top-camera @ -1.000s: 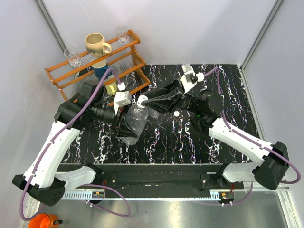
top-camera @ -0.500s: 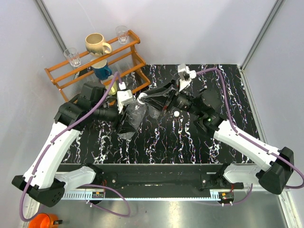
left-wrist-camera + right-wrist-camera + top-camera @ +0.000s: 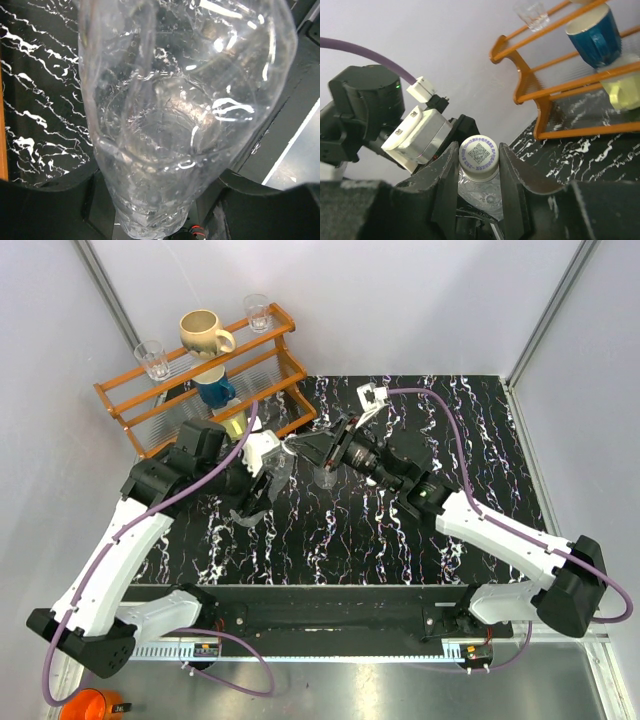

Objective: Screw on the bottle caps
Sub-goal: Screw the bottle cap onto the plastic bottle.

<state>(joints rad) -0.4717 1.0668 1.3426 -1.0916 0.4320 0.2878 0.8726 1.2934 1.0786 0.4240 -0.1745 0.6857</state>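
**Both arms on one bottle, cap at the neck**

The left jaws clamp the ribbed body of a clear bottle (image 3: 185, 115), which is held tilted above the bench (image 3: 420, 550) near the orange rack (image 3: 542, 117). The right jaws pinch a white cap (image 3: 479, 156) from both sides. The cap sits on the bottle's neck with its printed top facing the right wrist camera. How far it is threaded on cannot be told.

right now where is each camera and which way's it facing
top external: above, behind the bases, looking down on the black marbled table; left arm, right arm show.
left wrist: on the left arm, looking along its fingers at the clear ribbed plastic bottle.
right wrist: on the right arm, looking between its fingers at the round white plastic cap.
both wrists see the bottle.
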